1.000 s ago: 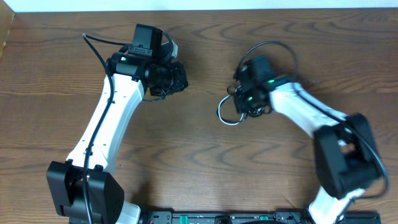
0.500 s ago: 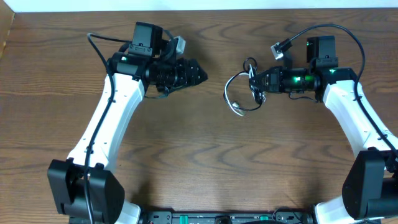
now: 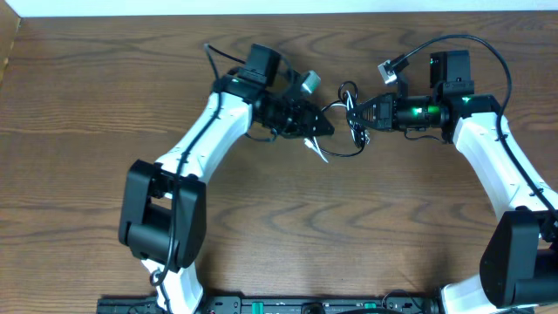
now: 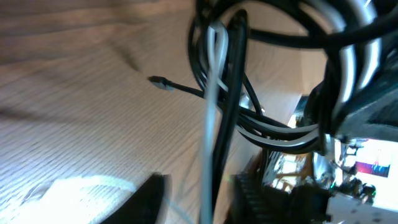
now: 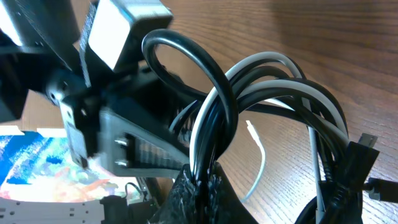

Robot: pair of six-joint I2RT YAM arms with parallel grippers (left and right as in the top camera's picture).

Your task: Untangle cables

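Cables [image 5: 225, 99], black and white, bunch near the table's [image 3: 87, 192] far middle, clamped in the right gripper [image 3: 358, 116] so loops hang free. The left gripper [image 3: 324, 131] straddles strands, fingers parted, probably to take over the bundle.

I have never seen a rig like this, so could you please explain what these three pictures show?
It is a robot with two white arms working at a wooden table. The wide picture comes from a camera fixed above. In it the left arm is on the left and the right arm is on the right. The other two pictures come from small cameras on the wrists, so each looks along its own arm's jaws from very close.

Between the two arms is a tangle of thin cables, some black and some white. The right jaws are shut on the bundle, as the right wrist picture shows. The left jaws look open, with strands running between them. Nothing else lies on the table.
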